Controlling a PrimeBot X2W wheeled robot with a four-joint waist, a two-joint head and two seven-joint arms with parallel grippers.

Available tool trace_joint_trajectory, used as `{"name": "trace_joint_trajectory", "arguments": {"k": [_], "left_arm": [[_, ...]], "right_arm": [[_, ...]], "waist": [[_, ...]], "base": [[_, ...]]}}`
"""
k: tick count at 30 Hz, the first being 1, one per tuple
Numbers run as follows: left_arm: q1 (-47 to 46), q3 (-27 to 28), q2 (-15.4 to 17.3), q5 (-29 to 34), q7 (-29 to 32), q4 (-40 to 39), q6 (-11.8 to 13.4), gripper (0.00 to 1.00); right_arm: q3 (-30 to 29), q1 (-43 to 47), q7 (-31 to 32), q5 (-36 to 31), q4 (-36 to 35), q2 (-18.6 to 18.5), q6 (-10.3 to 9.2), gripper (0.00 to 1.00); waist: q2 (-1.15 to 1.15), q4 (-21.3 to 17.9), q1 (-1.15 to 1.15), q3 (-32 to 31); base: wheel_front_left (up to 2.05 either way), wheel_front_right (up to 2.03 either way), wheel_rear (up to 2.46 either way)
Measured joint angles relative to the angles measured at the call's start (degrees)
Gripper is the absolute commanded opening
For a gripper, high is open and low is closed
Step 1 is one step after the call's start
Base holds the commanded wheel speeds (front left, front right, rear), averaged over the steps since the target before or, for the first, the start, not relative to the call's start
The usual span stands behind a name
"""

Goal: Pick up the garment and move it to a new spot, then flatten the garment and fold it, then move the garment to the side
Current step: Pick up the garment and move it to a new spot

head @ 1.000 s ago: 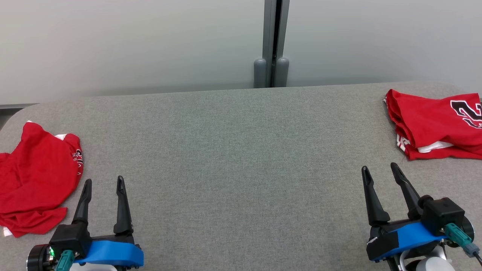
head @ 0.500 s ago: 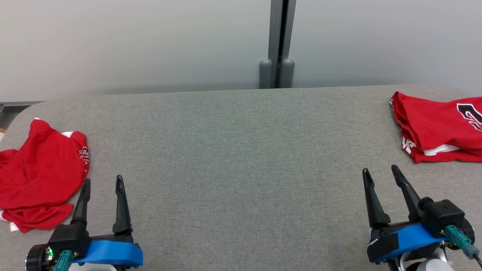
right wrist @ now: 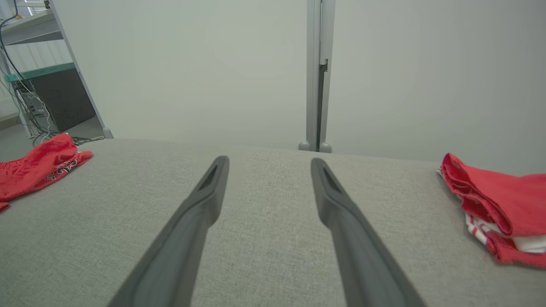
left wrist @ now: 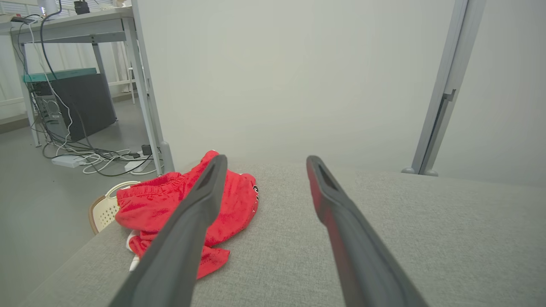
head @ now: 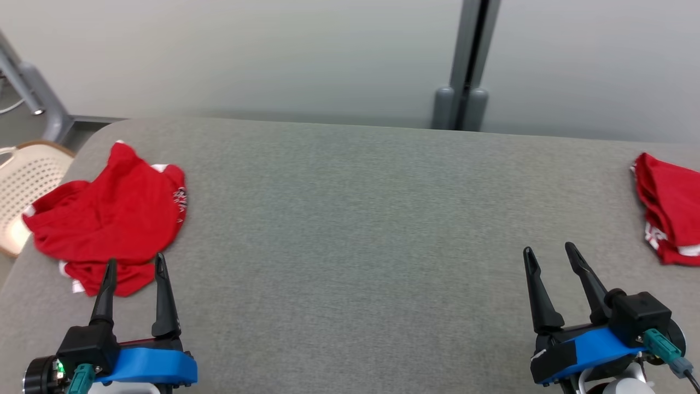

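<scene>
head view puts the crumpled red garment (head: 109, 219) at the far left of the grey worktop (head: 355, 230), bunched in loose folds, with its left part reaching the rounded edge beside a pale perforated basket (head: 27, 175) that sits lower down. this heap is most likely the piece to be picked up, since it lies unflattened. a second red garment (head: 670, 213) at the right edge looks neatly folded with a white trim showing, probably set aside as finished. the left gripper (head: 135, 260) hovers just near of the heap, its fingers spread apart and empty, tips overlapping the garment's near hem from this angle; whether they touch the cloth cannot be told. left wrist view has the heap partly behind the left finger, so the aim seems a little right of its middle. the right gripper (head: 549, 249) waits low on the right, fingers likewise released and holding nothing, well apart from both pieces. the wide bare middle of the worktop is the likely new spot. the pick-up is not yet made, and a grasp on one loose fold may drag the rest unevenly.
</scene>
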Motion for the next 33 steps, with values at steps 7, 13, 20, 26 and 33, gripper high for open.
{"name": "trace_joint_trajectory", "arguments": {"k": [7,13,20,26,33], "left_arm": [[0.1,1.1,0.4,-0.2,0.0,-0.4,0.6,1.00],[0.6,1.7,0.4,-0.6,0.0,-1.3,1.2,1.00],[1.2,3.2,0.5,-1.4,0.0,-2.0,1.7,1.00],[1.4,3.8,0.6,-1.6,0.0,-2.5,1.9,1.00],[0.6,4.6,0.4,-2.5,0.0,-2.7,2.0,1.00]], "right_arm": [[0.3,0.0,-0.1,0.1,0.2,0.0,0.00,1.00],[0.7,-0.2,0.0,0.1,0.3,-0.1,0.00,1.00],[1.1,-0.8,0.0,0.1,0.3,-0.2,0.01,1.00],[1.6,-1.0,0.1,0.1,0.3,-0.3,0.01,1.00],[1.7,-2.3,0.3,0.2,0.0,-1.1,0.01,1.00]], "waist": [[0.00,5.2,0.00,0.4],[0.00,9.7,0.00,1.1],[0.00,12.3,0.00,2.6],[0.00,12.3,0.00,3.4],[0.00,10.3,0.00,4.9]], "base": [[0.00,0.00,0.00],[0.00,0.00,0.00],[0.00,0.00,0.00],[0.00,0.00,0.00],[0.00,0.00,0.00]]}}
